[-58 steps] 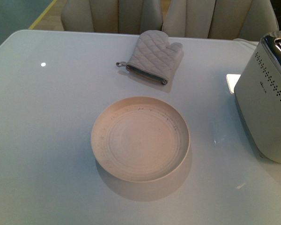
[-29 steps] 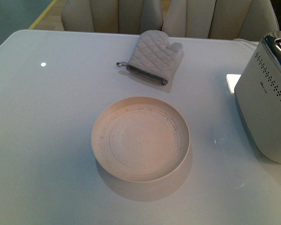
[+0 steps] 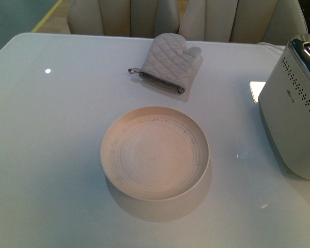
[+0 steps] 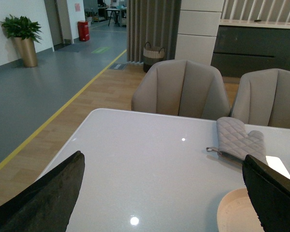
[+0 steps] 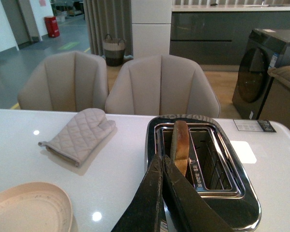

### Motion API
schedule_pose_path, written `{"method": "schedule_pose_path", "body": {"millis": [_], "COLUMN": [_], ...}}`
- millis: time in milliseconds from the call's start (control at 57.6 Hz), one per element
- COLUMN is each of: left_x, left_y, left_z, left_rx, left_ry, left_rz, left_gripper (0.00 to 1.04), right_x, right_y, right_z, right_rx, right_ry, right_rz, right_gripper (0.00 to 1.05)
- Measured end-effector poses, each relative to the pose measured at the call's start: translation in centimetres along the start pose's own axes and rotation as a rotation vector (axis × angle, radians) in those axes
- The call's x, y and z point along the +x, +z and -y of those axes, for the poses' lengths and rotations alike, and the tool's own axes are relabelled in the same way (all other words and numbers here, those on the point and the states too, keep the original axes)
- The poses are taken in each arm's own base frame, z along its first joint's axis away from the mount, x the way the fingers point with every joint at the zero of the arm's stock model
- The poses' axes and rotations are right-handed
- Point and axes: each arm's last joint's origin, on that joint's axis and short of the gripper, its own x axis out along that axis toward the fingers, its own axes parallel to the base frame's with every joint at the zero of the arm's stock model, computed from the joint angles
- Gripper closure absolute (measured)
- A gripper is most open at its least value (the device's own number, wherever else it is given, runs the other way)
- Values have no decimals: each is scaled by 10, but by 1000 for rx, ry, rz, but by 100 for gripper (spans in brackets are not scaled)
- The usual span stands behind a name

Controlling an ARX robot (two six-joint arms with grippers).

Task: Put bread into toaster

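The white toaster point(image 3: 292, 119) with dotted side and chrome top stands at the table's right edge; neither arm shows in the front view. In the right wrist view the bread point(image 5: 179, 144) stands on edge in one slot of the toaster point(image 5: 232, 195), its crust sticking up above the chrome top. My right gripper point(image 5: 161, 159) is shut and empty, just short of the slice on the near side. My left gripper point(image 4: 162, 193) is open and empty, above the table left of the plate point(image 4: 234, 212).
A round cream plate point(image 3: 155, 152) sits empty mid-table. A quilted grey oven mitt point(image 3: 168, 63) lies beyond it, also in the left wrist view point(image 4: 239, 139) and the right wrist view point(image 5: 77, 135). Beige chairs point(image 3: 129, 18) stand behind the table.
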Motion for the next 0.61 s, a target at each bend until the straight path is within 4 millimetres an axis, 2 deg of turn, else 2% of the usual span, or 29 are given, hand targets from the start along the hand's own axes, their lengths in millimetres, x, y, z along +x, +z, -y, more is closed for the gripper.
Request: {"method": "schedule_pose_path", "body": {"millis": [503,608], "left_x": [0,0], "left_y": [0,0], "left_z": [0,0], "left_rx": [0,0], "left_ry": [0,0], "left_rz": [0,0], "left_gripper": [7,7], "right_x": [-11,-21], "right_y": [0,-4], "right_z": [0,0], "right_rx": [0,0], "right_ry": [0,0], "right_rz": [-2,-21], "right_gripper": [103,103]}}
